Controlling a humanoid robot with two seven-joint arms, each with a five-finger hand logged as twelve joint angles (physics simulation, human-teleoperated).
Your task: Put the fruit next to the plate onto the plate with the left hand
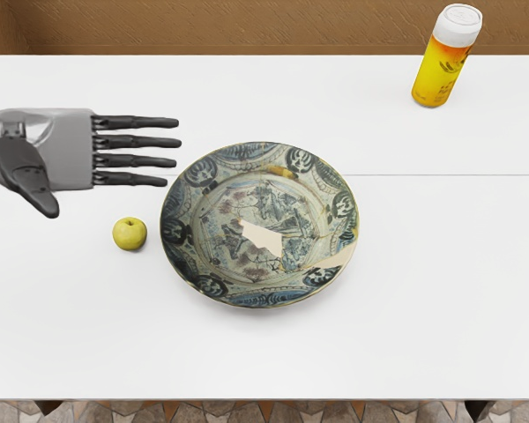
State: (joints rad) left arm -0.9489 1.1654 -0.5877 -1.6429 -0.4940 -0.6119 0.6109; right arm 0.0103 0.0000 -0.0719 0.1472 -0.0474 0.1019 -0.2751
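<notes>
White worktop (pixel 423 300), smooth and matte. A small yellow-green apple (pixel 130 233), round with a dimpled top, sits on it just beside the plate's left rim, not touching it. The plate (pixel 173 231) is wide, round and shallow, glazed in a blue-grey painted pattern, with a pale chipped patch near the centre. Beyond the apple is the left robot hand (pixel 79 152): grey palm flat, four dark fingers straight and slightly spread, pointing right; thumb angled toward the near edge; holding nothing. Far right, an orange bottle (pixel 445 57) with a white cap, well apart.
</notes>
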